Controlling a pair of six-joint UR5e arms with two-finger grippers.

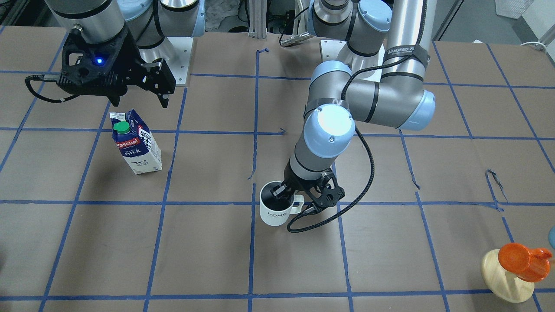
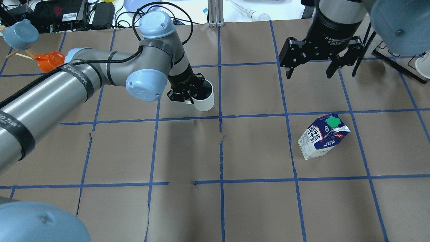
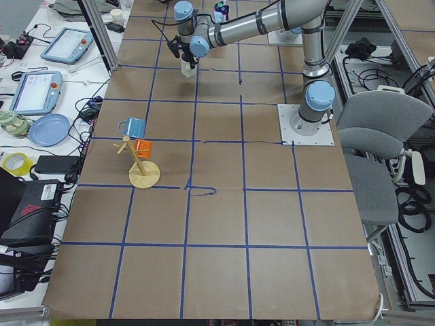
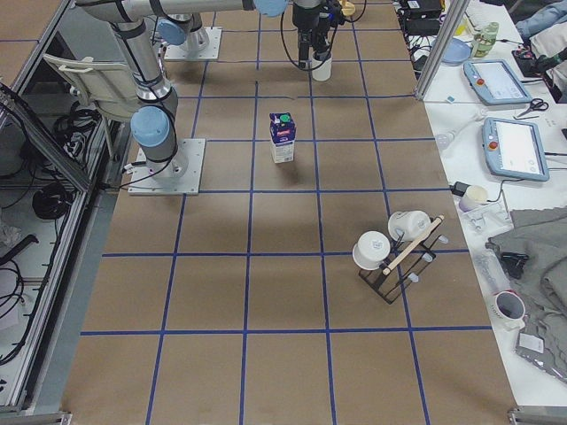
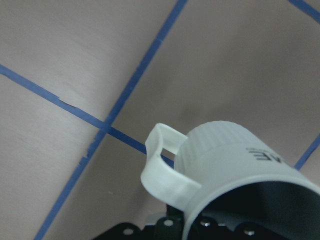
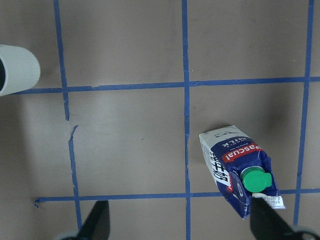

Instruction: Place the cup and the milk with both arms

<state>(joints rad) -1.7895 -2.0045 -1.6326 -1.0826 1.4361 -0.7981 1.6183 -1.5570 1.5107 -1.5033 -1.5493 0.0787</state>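
Observation:
The white cup (image 1: 274, 211) with "HOME" lettering stands upright near the table's middle. My left gripper (image 1: 284, 194) is shut on its rim beside the handle, one finger inside the cup. It also shows in the overhead view (image 2: 205, 100) and the left wrist view (image 5: 235, 155). I cannot tell whether the cup rests on the table or hangs just above it. The milk (image 1: 137, 146) stands upright, apart from the cup. My right gripper (image 2: 320, 69) is open and empty, raised above the table on the far side of the milk (image 2: 321, 136). The milk (image 6: 235, 170) lies ahead of the right fingertip in the right wrist view.
An orange cup on a pale wooden stand (image 1: 507, 277) sits on the table on my left side, with a blue cup (image 2: 20, 33) on it. A rack with white cups (image 4: 394, 248) stands at the right end. Blue tape lines grid the brown table.

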